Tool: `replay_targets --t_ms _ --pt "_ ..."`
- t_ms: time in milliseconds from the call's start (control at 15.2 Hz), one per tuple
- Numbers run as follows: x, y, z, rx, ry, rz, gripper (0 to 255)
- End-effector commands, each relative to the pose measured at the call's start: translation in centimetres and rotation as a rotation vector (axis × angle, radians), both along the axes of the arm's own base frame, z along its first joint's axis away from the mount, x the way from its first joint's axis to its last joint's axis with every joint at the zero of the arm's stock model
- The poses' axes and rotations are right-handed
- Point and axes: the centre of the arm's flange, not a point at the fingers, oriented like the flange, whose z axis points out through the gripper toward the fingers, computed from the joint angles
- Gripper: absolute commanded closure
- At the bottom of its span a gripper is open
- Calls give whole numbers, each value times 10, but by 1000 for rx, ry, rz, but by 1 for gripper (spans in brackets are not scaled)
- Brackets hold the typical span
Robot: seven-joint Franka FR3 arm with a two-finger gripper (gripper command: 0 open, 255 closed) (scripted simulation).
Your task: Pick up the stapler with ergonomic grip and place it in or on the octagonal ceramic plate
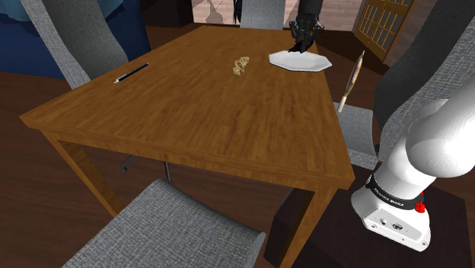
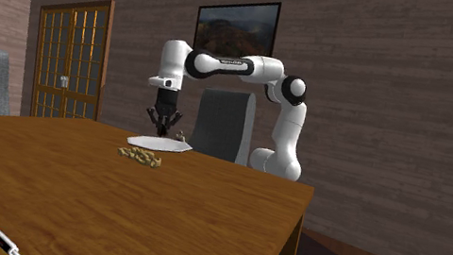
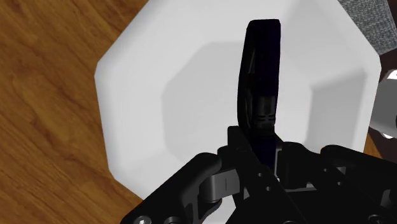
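A white octagonal plate (image 1: pixel 301 62) lies at the far side of the wooden table (image 1: pixel 190 114). My black gripper (image 1: pixel 299 44) hangs just over the plate's far rim, pointing down. In the wrist view the gripper (image 3: pixel 257 153) is shut on a dark, narrow stapler (image 3: pixel 259 76), which sticks out past the fingers above the plate's (image 3: pixel 146 108) hollow middle. From the second exterior view the gripper (image 2: pixel 161 125) hovers slightly above the plate (image 2: pixel 157 144). I cannot tell whether the stapler touches the plate.
A beige crumpled object (image 1: pixel 242 65) lies on the table beside the plate. A black pen (image 1: pixel 131 73) rests near the table's edge at the shoulder view's left. Grey chairs (image 1: pixel 175 232) stand around the table.
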Motion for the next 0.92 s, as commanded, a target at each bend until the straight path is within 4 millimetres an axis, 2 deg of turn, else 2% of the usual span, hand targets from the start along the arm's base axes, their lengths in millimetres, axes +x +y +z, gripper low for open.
replay_targets --t_ms 0,132,660,726,858 --pt "0 1 -11 0 -1 0 255" --pt "0 1 -25 0 -1 0 255" --pt "0 1 -25 0 -1 0 255" --pt "0 1 -25 0 -1 0 0" --pt "0 1 -25 0 -1 0 0"
